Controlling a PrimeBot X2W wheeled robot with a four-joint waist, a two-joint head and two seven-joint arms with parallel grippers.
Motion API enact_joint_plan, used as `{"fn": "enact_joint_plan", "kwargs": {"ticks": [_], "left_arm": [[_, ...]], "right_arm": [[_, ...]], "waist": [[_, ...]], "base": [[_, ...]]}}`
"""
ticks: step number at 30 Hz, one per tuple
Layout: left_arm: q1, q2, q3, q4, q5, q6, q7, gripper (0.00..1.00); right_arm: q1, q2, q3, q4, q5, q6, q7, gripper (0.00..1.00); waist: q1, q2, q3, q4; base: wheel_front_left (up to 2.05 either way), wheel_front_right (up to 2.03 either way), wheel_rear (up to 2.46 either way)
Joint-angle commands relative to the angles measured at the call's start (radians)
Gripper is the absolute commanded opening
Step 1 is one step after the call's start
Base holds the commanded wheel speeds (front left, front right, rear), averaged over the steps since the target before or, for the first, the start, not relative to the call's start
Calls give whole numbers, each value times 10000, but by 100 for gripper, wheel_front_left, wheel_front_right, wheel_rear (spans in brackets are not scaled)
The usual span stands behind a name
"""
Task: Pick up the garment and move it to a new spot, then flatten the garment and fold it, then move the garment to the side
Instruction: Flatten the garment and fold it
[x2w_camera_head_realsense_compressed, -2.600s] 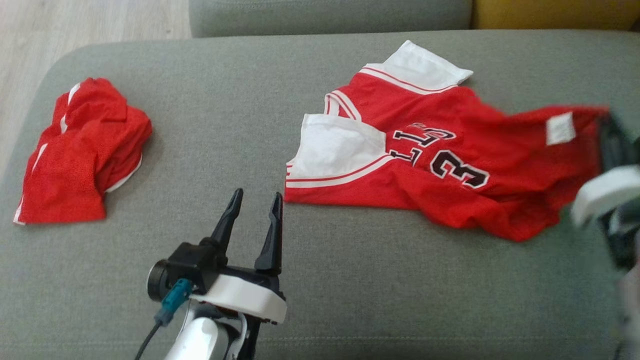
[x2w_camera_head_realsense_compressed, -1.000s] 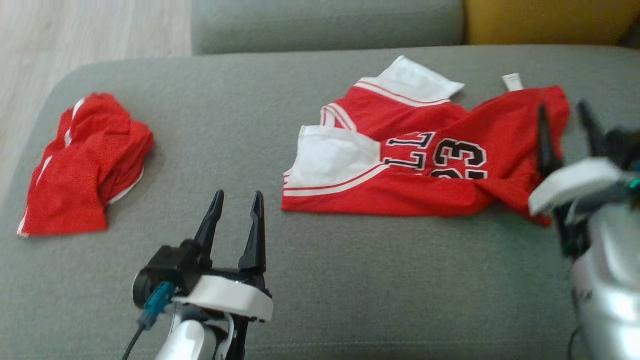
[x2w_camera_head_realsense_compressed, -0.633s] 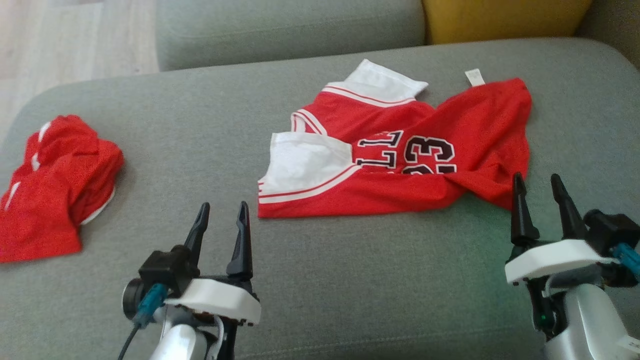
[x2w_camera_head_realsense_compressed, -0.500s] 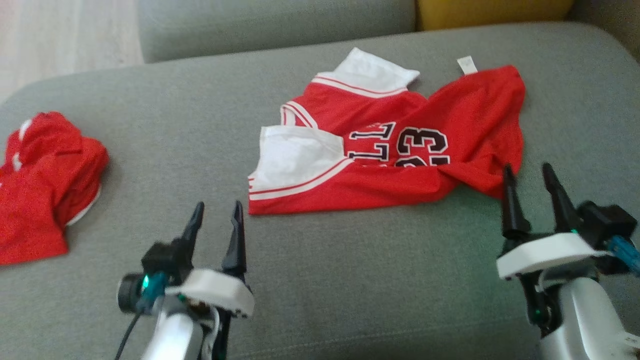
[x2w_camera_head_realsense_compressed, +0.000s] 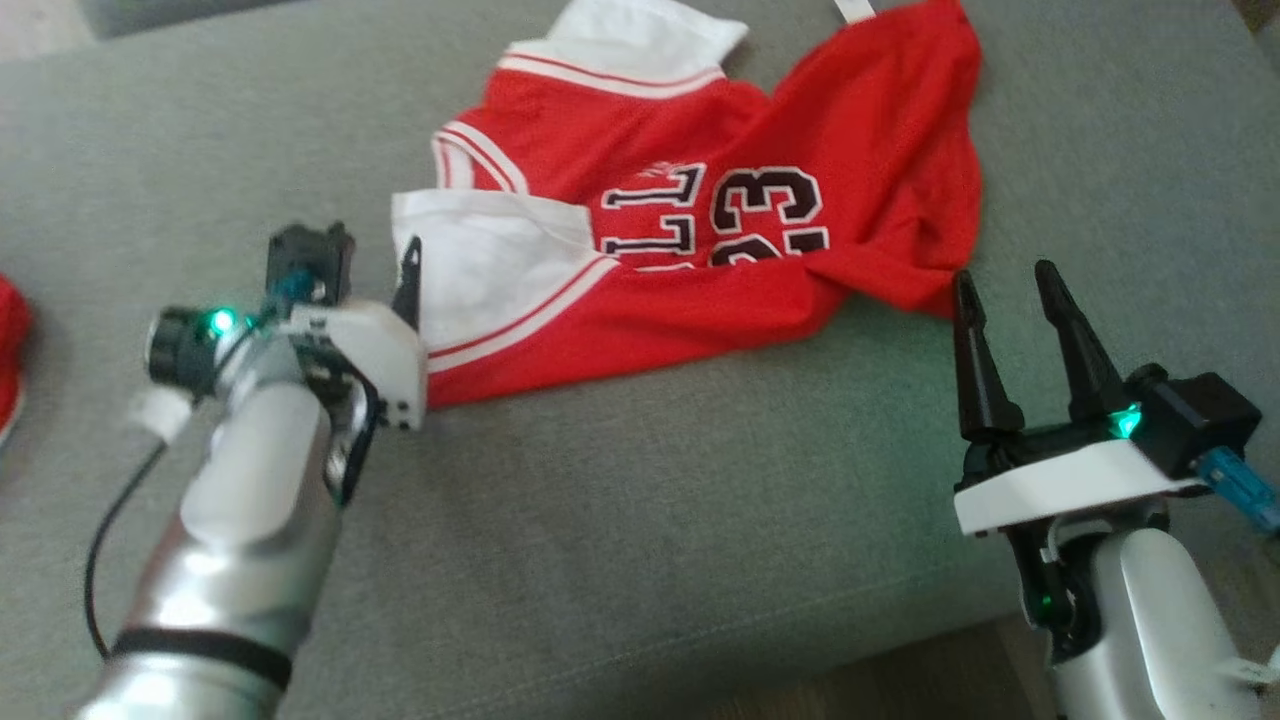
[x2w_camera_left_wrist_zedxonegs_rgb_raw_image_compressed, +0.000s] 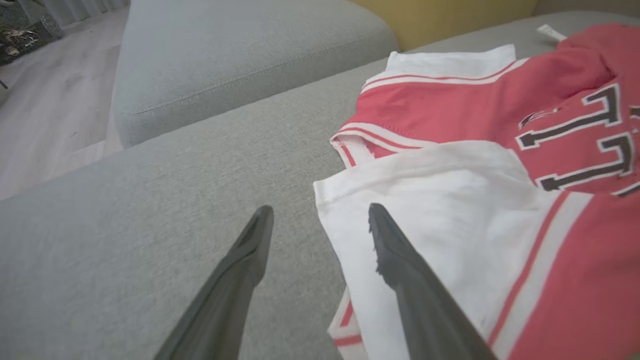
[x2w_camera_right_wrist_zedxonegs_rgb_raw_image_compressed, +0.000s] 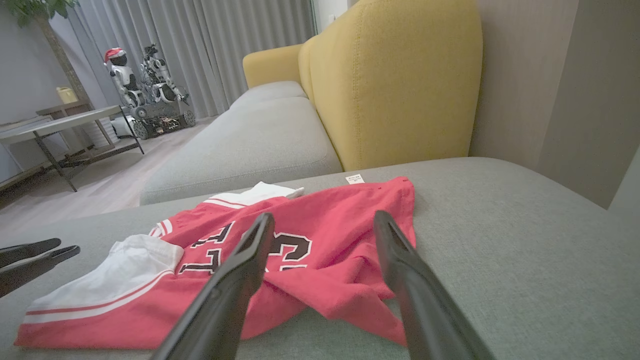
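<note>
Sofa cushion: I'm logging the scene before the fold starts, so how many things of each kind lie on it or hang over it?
Garments: 2 (red jersey; red cloth, cut off at the head view's left edge)
Grippers: 2 (left gripper and right gripper, both open and holding nothing)
Total: 4

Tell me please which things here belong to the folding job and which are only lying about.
Job: red jersey, left gripper, right gripper, grey cushion beneath.
Lying about: red cloth at left edge, yellow sofa back, small robots behind.
</note>
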Motion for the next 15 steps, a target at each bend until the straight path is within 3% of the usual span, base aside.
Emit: {"fn": "enact_joint_plan", "kwargs": {"ticks": [1,15], "left_arm": [[-628,356,174,-24,141,-69,74,100],[-2658,707,-290,2652,441,-547,117,100]], "right_arm": [[-210,-16,288,-424,-42,-7,-21,100],[-346,-15,410,-514,138,-7,-237,100]], "waist": [[0,0,388,-338],[0,0,898,-714]], "base": [[0,0,0],[0,0,0]]}}
